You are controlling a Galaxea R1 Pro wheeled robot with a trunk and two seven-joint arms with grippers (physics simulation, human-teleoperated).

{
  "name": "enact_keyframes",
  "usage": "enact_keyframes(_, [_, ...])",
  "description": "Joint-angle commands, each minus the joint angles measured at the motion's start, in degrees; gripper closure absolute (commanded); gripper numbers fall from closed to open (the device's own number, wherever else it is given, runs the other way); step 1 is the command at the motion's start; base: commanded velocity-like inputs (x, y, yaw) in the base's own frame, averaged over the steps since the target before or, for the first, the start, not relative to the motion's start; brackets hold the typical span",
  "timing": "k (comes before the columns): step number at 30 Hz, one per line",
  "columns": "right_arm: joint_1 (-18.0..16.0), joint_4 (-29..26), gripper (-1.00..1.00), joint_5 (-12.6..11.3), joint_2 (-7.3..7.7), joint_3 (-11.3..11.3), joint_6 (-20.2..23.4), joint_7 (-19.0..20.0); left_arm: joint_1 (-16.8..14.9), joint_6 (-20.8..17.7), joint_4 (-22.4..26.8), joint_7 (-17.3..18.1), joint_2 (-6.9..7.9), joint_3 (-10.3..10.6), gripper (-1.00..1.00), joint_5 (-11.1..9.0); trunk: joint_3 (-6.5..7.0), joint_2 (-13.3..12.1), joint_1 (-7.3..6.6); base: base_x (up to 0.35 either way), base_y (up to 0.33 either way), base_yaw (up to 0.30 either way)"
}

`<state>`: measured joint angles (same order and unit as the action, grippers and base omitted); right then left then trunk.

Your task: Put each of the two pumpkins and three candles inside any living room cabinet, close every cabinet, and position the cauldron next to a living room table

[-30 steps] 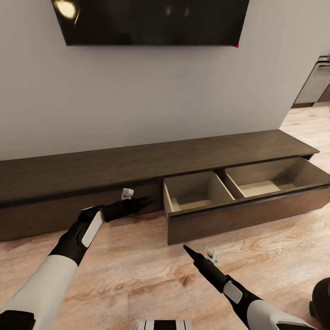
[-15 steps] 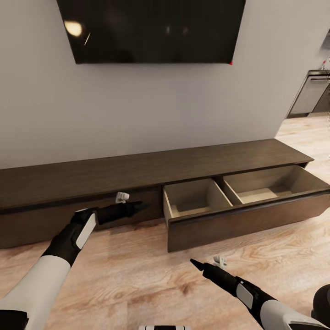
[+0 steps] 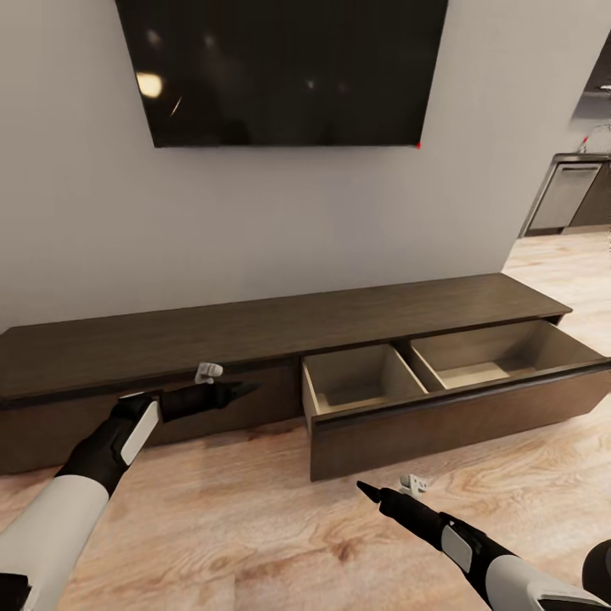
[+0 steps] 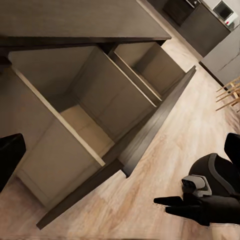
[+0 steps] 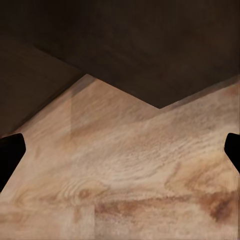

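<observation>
The long dark-brown cabinet (image 3: 255,327) runs along the wall. Its right drawer (image 3: 441,407) is pulled out, and both pale-wood compartments (image 4: 95,100) are bare. My left gripper (image 3: 242,390) hovers in front of the shut left drawer front, just left of the open drawer. It is open, its fingertips (image 4: 10,155) spread wide with nothing between them. My right gripper (image 3: 369,492) hangs low over the plank floor in front of the open drawer, also open and empty, its fingertips (image 5: 10,155) far apart. The pumpkins, candles and table are out of view.
A black TV (image 3: 288,72) hangs above the cabinet. The kitchen (image 3: 577,195) opens at the far right. Light wood floor (image 3: 255,526) stretches before the cabinet. A black rounded shape (image 3: 598,568) cuts the lower right corner; I cannot tell what it is.
The camera has drawn back and tilted up, so more TV shows. My left gripper has pulled slightly away from the open drawer's edge. The drawer stays open.
</observation>
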<state>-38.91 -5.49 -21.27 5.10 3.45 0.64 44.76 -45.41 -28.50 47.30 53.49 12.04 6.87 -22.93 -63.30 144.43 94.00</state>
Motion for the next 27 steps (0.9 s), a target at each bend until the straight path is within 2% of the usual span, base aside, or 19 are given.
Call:
enact_keyframes(1, [0.0,0.0,-1.0,0.2,0.24,0.3,0.1,0.2,0.0,-0.4,-0.6,-0.4,0.1,0.2,-1.0,-0.5,0.18,0.0,-0.03,0.0,0.0,0.0])
enact_keyframes(8, [0.0,0.0,-1.0,0.2,0.68,0.3,0.1,0.2,0.0,3.4,-5.2,-0.9,0.17,0.2,-1.0,-0.5,0.4,0.0,-0.06,0.0,0.0,0.0])
enact_keyframes(15, [0.0,0.0,-1.0,0.2,0.75,0.3,0.1,0.1,0.0,3.9,-5.9,-1.0,0.17,0.2,-1.0,-0.5,0.4,0.0,-0.06,0.0,0.0,0.0])
enact_keyframes(21, [0.0,0.0,-1.0,0.2,0.71,0.3,0.2,0.1,0.0,3.9,-7.3,-3.3,0.14,0.2,-1.0,-0.5,0.4,0.0,-0.06,0.0,0.0,0.0])
enact_keyframes(27, [0.0,0.0,-1.0,0.2,1.03,0.3,0.5,0.1,0.0,3.9,-8.0,-3.7,0.18,0.3,-1.0,-0.5,0.4,0.0,-0.06,0.0,0.0,0.0])
